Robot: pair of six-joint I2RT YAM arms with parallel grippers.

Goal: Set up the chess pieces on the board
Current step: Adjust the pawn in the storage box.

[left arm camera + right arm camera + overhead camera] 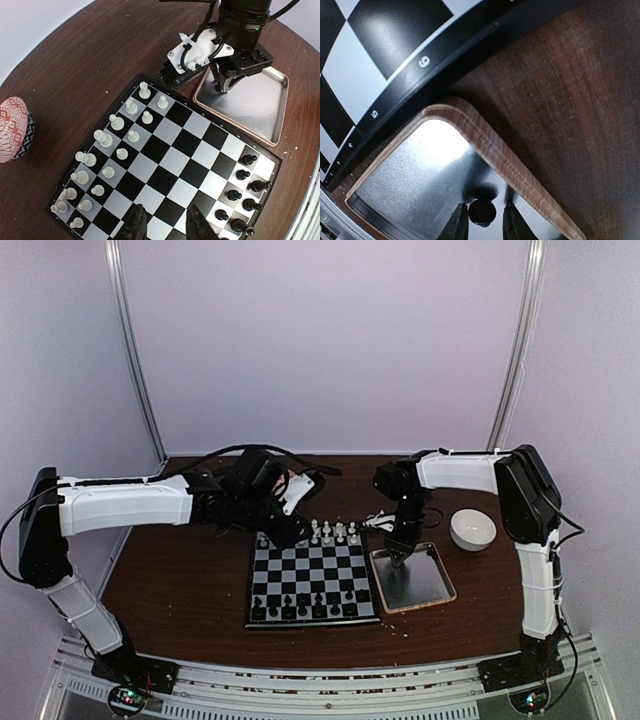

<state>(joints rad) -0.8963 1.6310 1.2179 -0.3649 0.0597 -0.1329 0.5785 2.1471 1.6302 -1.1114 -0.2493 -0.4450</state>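
The board (312, 575) lies in the middle of the dark wooden desk (180, 580), a little towards the near edge. The white pieces (102, 137) stand in two neat rows along its far side. The black pieces (243, 174) stand along its near side in a thinner, uneven line.

Just right of the board sits a grey tray (490, 145) with a wooden rim, with only a narrow strip of desk between the two. Beyond the tray, further right, there is a white bowl (472, 529). A red patterned bowl (12, 130) sits on the far side of the desk, beyond the board's far left corner.

The left hand (165, 212) hangs above the board, reaching in from the left over the far left corner. It is released: its two fingers are parted, bare squares show between them, and it grasps nothing.

The right hand (401, 556) points down into the far left part of the tray, close to the rim. One black piece (482, 212) stands there on the grey metal, seen from above as a small round top. The fingers (459, 225) sit on either side of it, very close. I cannot tell whether they are clenched on it or just short of touching
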